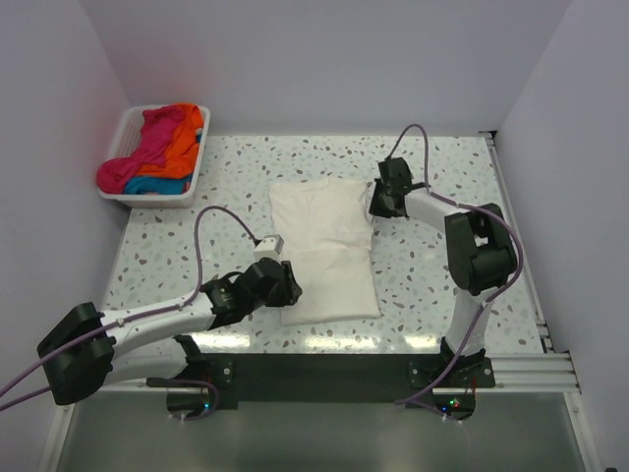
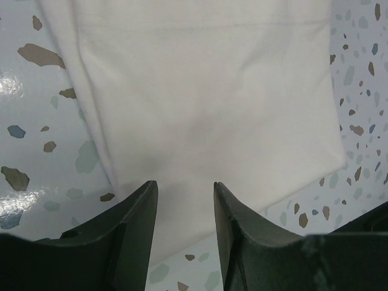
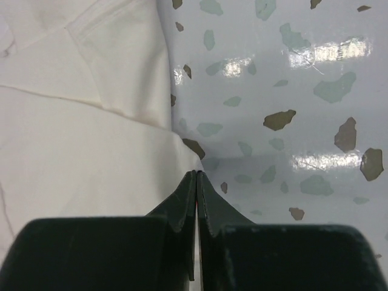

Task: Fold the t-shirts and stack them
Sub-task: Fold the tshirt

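Fold step, I judge: cream t-shirt point(image 1: 324, 258) lies ahead of my left gripper point(image 2: 185, 189), whose jaws stand apart. My right gripper point(image 3: 197, 177) is pressed together at the cloth's edge, pinch unconfirmed. Next I need both edges secured.

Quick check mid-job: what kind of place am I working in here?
Probably a walled robot test cell, not a home: plain white walls, speckled terrazzo tabletop, white slatted plastic basket of bright t-shirts.

Lying right on speckled terrazzo table point(image 1: 167, 246): cream-white tee point(image 1: 324, 251) folded flat mid-table, white slatted basket point(image 1: 147, 201) w/ pink, orange & blue shirts point(image 1: 167, 143) sitting in far-left corner.
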Available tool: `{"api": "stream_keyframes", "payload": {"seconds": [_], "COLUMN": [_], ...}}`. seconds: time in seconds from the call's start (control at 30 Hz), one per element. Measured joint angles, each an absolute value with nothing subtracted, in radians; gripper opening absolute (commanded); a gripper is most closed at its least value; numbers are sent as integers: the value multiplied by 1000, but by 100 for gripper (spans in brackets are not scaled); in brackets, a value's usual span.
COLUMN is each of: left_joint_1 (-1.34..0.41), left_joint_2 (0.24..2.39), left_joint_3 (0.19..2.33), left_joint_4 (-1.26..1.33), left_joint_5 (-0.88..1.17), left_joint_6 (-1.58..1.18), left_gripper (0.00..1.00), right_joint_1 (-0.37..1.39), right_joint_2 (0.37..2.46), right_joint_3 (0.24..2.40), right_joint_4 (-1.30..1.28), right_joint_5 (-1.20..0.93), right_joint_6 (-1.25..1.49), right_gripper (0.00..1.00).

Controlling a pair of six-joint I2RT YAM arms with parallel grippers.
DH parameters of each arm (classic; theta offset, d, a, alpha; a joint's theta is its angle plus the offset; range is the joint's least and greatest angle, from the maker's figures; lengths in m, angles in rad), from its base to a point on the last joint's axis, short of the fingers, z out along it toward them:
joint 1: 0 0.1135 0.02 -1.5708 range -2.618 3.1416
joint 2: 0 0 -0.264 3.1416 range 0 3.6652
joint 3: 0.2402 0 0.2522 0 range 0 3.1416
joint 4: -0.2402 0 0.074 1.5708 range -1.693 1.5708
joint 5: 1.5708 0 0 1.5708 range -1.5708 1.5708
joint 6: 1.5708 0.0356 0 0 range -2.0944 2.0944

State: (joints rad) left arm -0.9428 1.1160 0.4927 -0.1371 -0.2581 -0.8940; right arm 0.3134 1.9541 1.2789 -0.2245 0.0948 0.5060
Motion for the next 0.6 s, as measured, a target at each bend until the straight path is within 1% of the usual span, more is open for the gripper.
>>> {"api": "stream_keyframes", "payload": {"seconds": [0.2, 0.3, 0.47, 0.6], "left_joint_1": [-943, -943, -943, -943], "left_joint_2": [1137, 1148, 1154, 1159], "left_joint_3": [492, 490, 479, 478], "left_joint_4": [-125, -119, -111, -108], "left_joint_5": [-255, -250, -245, -242], "left_joint_6": [-894, -895, -895, -895], "left_gripper": [47, 47, 47, 47], "right_joint_1": [321, 342, 403, 451], "right_joint_2": [1831, 1805, 1813, 1874], "right_joint_3": [1239, 1243, 1262, 1316], "right_joint_4": [-215, -204, -210, -208], "right_joint_5": [62, 59, 59, 61], "right_joint_6": [532, 536, 542, 546], "right_gripper": [0, 0, 0, 0]}}
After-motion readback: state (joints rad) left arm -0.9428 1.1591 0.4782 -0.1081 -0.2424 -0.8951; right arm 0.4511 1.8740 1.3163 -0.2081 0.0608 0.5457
